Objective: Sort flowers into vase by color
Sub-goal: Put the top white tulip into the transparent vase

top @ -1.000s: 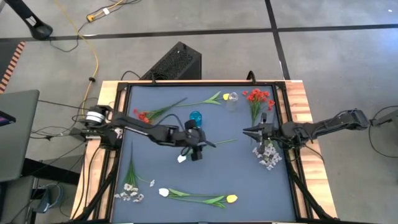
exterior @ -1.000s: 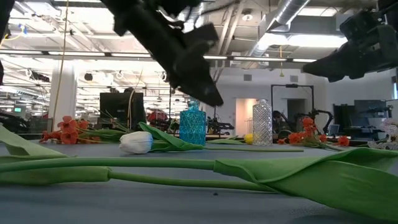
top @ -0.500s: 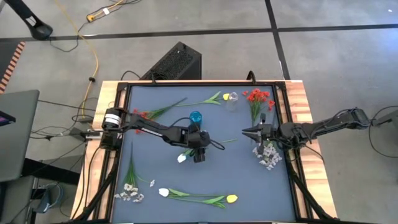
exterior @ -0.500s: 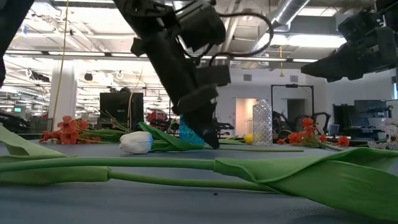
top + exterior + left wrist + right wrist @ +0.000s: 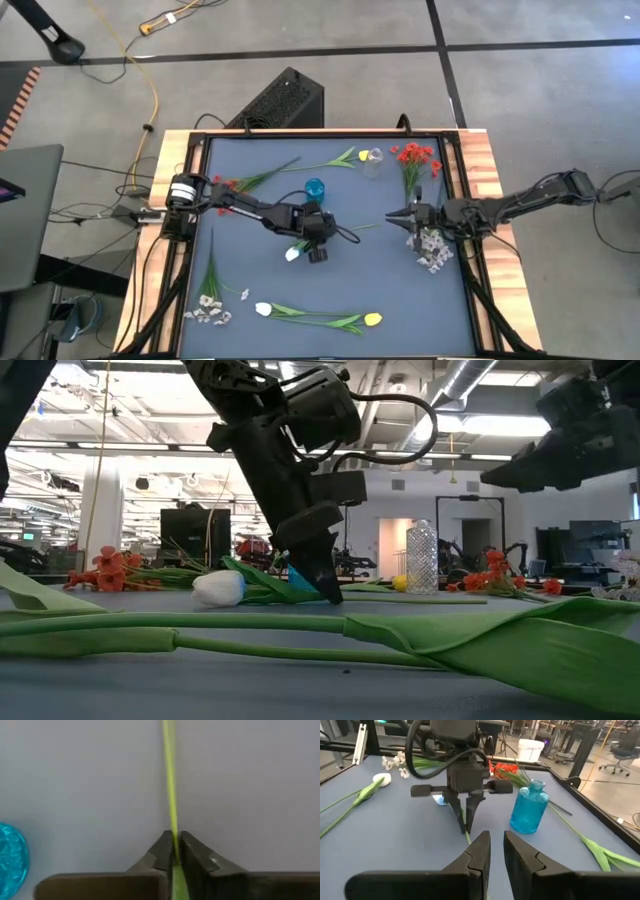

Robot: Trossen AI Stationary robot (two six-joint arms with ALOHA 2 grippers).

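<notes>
- Near the table's middle, the left gripper (image 5: 174,854) pinches a white tulip's (image 5: 292,255) green stem (image 5: 170,785), beside the blue vase (image 5: 315,188).
- Right gripper (image 5: 393,213) hovers empty, fingers nearly together.

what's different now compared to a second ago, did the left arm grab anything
Yes. The left gripper came down from above the table onto the middle of the mat and closed its fingers on the thin green stem of the white tulip, beside the blue vase. The right gripper shifted only slightly, at the mat's right side. The other flowers and the clear vase lie as before.
</notes>
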